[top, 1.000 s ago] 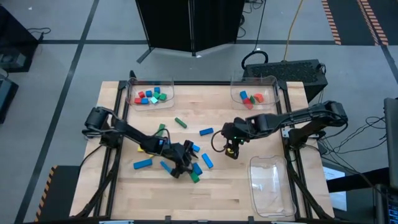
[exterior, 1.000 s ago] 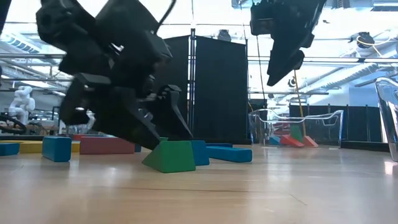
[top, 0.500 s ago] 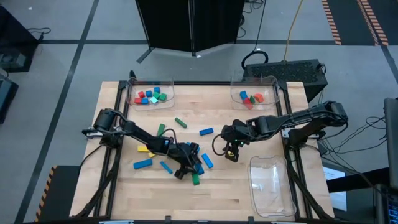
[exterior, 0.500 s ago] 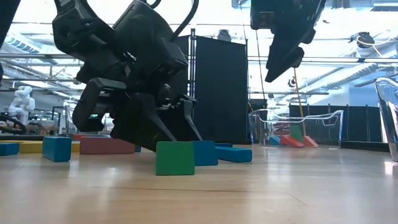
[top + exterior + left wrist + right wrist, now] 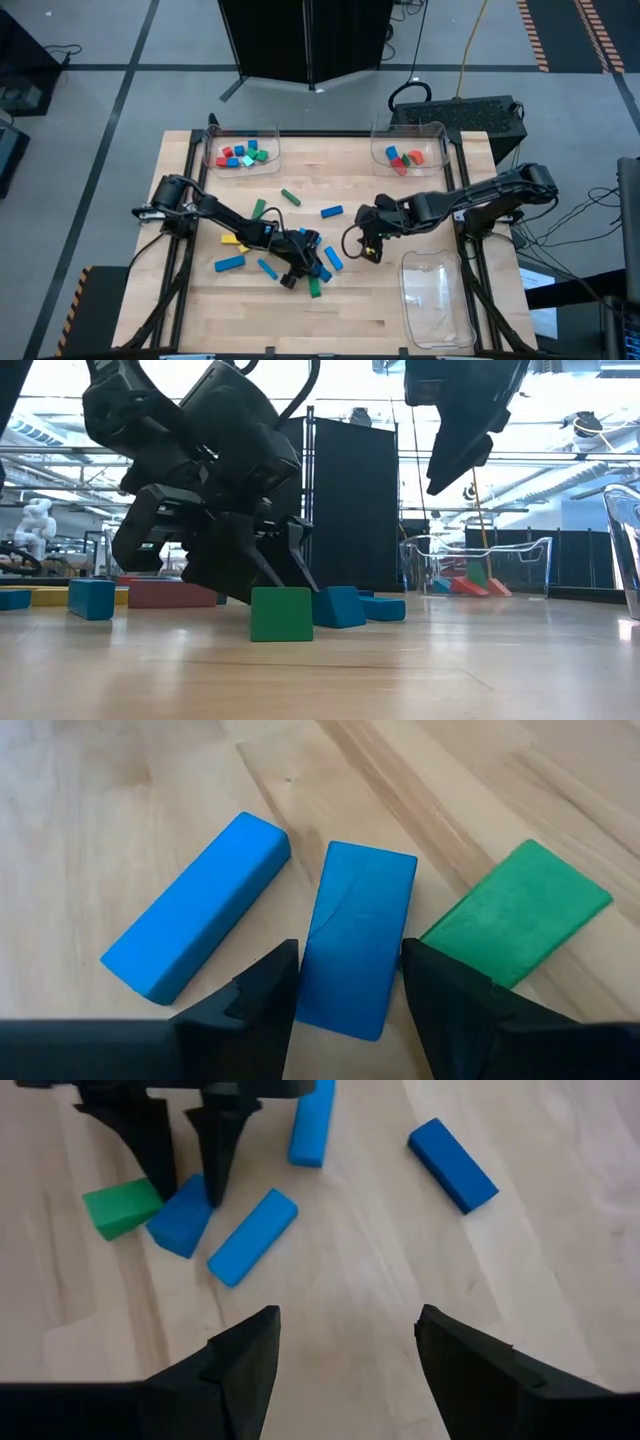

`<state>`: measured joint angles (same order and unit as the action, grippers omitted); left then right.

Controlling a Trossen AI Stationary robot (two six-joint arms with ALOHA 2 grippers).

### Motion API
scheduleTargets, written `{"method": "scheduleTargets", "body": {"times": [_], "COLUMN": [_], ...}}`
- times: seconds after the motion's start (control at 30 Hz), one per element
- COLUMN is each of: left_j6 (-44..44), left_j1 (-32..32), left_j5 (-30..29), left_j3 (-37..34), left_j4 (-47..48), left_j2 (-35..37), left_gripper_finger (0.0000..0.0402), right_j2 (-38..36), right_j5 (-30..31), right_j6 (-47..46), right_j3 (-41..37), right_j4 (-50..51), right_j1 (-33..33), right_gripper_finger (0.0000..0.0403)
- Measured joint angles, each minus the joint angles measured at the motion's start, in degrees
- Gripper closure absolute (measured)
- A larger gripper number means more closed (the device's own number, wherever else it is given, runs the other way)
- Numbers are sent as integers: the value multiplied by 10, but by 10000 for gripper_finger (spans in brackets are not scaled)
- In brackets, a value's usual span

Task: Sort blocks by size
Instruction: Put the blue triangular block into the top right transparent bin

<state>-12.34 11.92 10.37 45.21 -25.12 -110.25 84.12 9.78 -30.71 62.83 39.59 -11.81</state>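
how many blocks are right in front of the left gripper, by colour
Seen from the left wrist, ahead of the left gripper:
blue blocks: 2 (one lies between the fingers, one lies beside it)
green block: 1
total: 3

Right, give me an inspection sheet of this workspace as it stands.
Surface: wooden table, mostly bare at its front.
Job's things: loose blocks mid-table, among them a blue block between the left gripper's fingers, a lighter blue bar and a green block beside it; more blocks in two clear trays at the back.
Clutter: empty clear tray front right.
Grippers: left gripper open, straddling the blue block; right gripper open, above bare wood.
Cables: yellow cable on the floor behind.
Surroundings: dark cabinet behind the table.
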Motion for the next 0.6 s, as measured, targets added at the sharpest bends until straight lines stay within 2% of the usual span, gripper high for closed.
{"method": "scheduleTargets", "body": {"times": [0.33, 0.6], "left_j6": [29, 54], "left_j1": [-2, -3], "left_j5": [-14, 1], "left_j3": [-1, 1], "left_j4": [-21, -62], "left_j2": [-3, -52], "left_gripper_finger": [221, 221], "right_j2": [0, 0], "right_j5": [11, 12], "right_j6": [-16, -32], "right_j3": [0, 0], "right_j4": [-5, -15], "right_j1": [-27, -40], "right_gripper_finger": [177, 177]}}
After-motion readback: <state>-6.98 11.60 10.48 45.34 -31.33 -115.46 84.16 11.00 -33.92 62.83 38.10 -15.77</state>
